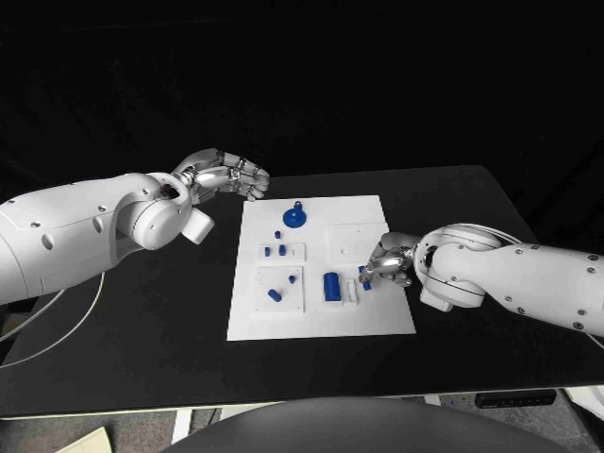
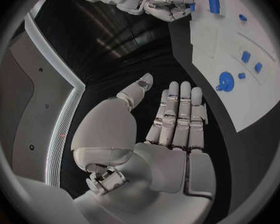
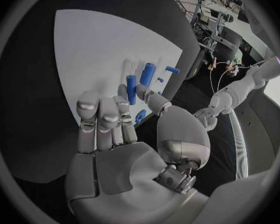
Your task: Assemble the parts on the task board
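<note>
Where board ends, right hand [image 1: 388,261] alongside

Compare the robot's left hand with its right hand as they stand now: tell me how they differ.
The left hand hangs off the task board, over the black table by the board's far left corner; the right hand is at the board's right edge. The left hand holds nothing, its fingers straight and side by side; the right hand touches or pinches a small blue part, which one is unclear. Both are silver, on white arms.
</note>
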